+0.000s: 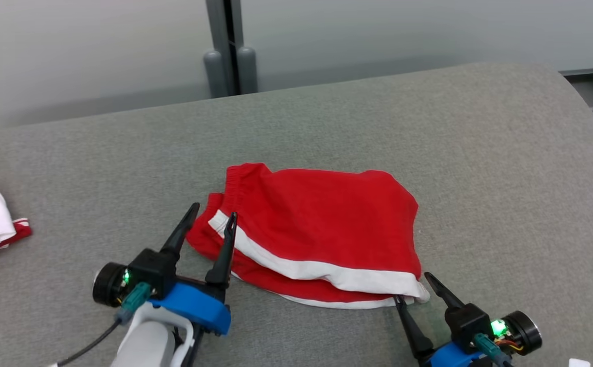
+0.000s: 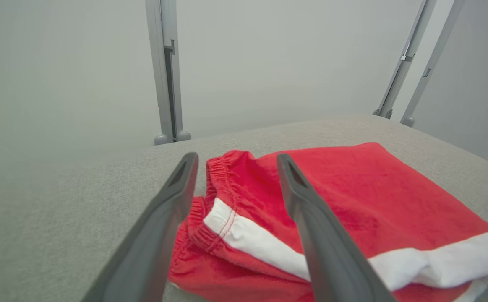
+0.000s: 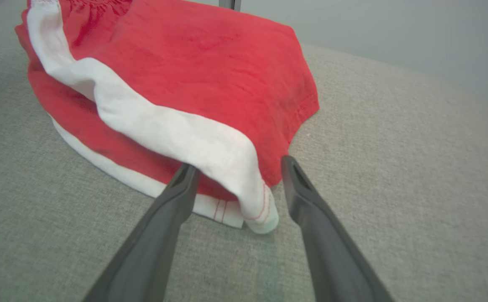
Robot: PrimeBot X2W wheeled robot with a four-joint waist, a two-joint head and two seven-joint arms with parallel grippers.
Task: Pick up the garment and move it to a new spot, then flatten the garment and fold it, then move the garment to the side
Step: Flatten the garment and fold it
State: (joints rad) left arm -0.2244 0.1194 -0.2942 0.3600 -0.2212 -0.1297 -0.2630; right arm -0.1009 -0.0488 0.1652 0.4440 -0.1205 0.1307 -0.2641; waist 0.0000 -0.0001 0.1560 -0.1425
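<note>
red shorts (image 1: 321, 224): folded over, lying on the grey worktop (image 1: 480, 132), just ahead of both arms.
long axis: runs left to right, waistband at the left, leg hem at the right.
left gripper (image 1: 213, 211): jaws wide at the waistband end, holding nothing.
right gripper (image 1: 412, 287): jaws wide, white hem corner between them, not pinched.
nearer arm: likely neither; each sits at its own end.

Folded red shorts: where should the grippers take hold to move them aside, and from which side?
Probably the two near corners of the red shorts: the waistband end at the left gripper, the white-trimmed hem corner at the right gripper. Come in low from the robot's side, pinching both layers, since the stacked edges lie exposed there.
</note>
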